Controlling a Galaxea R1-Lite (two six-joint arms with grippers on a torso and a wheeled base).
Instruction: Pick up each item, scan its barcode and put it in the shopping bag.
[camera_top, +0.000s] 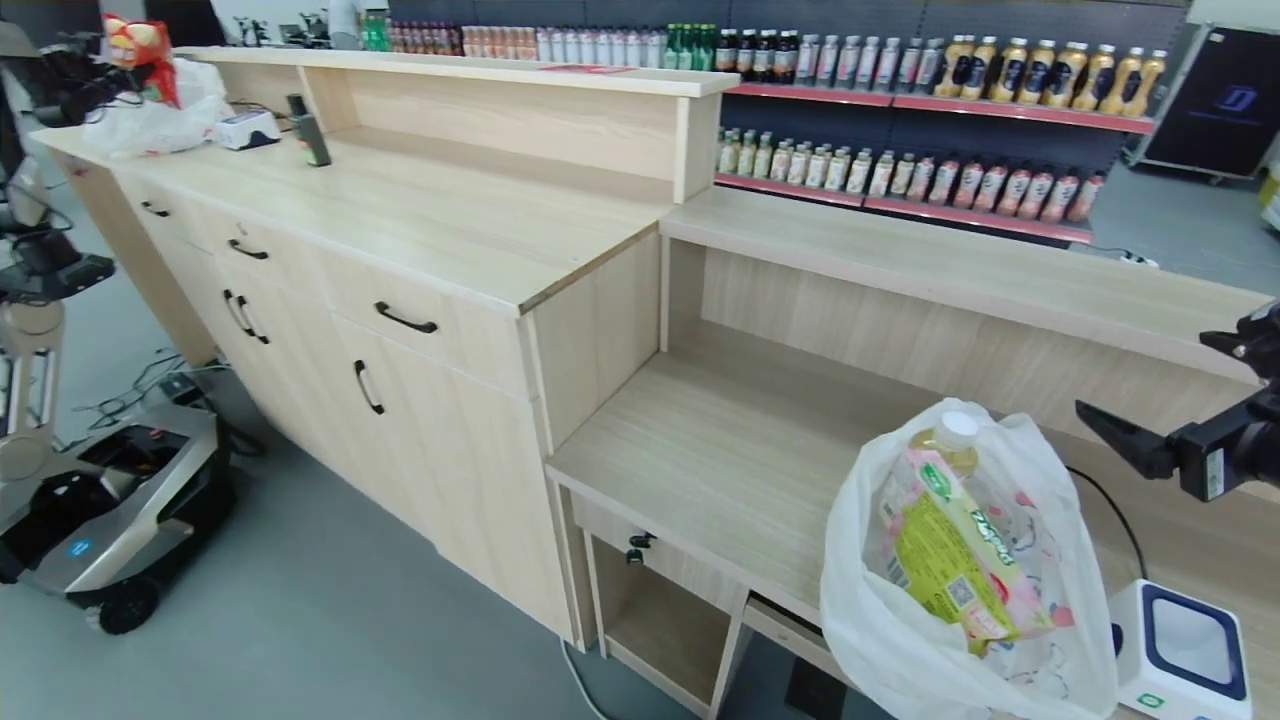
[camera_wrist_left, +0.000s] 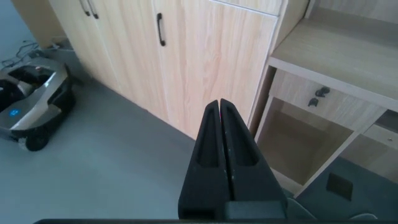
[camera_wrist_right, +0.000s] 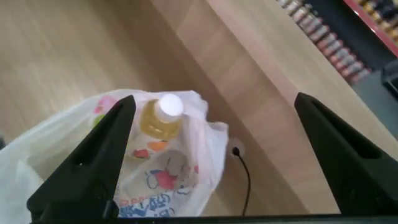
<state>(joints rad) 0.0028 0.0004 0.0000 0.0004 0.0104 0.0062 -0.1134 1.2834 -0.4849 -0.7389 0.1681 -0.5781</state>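
1. Hanging spread wide to the right of the shopping bag (camera_top: 870, 600), the right pincer (camera_wrist_right: 212, 99) holds nothing. The bottle (camera_top: 950, 540) leans inside the bag, cap up, on the lower worktop (camera_top: 720, 440), between 3 and 4 o'clock in the head view. Pulling away carelessly could hook a finger in the bag's loose rim and drag it along.
2. The bag sits near the worktop's front edge, so any tug toward 6 o'clock would likely tip the bag and bottle onto the floor.
3. The scanner (camera_top: 1185, 645) stands just beside the bag at its 4 o'clock, and a cable (camera_top: 1115, 510) trails at its 2 o'clock. A wide arm sweep could knock the scanner or catch the cable.
4. The left pincer (camera_wrist_left: 219, 102), pressed together and empty, points at the floor beside the cabinet. Swinging it up blindly risks striking the worktop's edge.
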